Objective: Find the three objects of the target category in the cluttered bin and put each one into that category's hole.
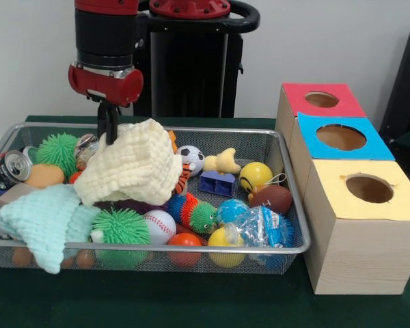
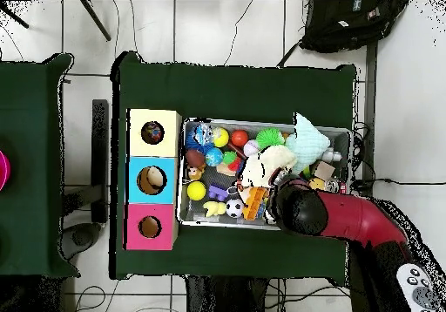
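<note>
Gripper (image 1: 108,130) down in wire mesh bin (image 1: 287,205), at its far side in front view. I read it as pinching edge of cream waffle-weave cloth (image 1: 133,164); cloth hangs bunched over toys below. Fingers mostly visible above cloth.

Cloth: light, limp, will drape and drag neighbours. My call: lift high before traversing.

Target category unclear. Overhead shows something already inside yellow-topped wooden box hole (image 2: 152,132) and blue-topped hole (image 2: 152,179).

Mint knitted cloth (image 1: 44,222) slumped over bin's near corner, same soft handling.
</note>
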Controlling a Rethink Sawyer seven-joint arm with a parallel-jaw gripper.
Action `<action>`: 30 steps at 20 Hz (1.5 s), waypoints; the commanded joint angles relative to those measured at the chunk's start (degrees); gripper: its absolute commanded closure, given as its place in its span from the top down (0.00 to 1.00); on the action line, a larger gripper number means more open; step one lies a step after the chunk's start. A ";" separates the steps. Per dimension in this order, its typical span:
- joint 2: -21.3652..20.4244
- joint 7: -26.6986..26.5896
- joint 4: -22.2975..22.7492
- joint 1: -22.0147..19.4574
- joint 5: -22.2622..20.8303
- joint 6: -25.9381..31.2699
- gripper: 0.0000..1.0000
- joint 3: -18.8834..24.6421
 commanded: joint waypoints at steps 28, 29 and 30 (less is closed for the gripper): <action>-20.59 -19.22 14.35 -21.50 -1.33 15.97 0.00 16.73; -21.06 -19.28 14.67 -22.04 -1.31 16.24 0.00 17.17; -21.75 -19.17 15.06 -22.45 -1.23 16.65 0.00 17.56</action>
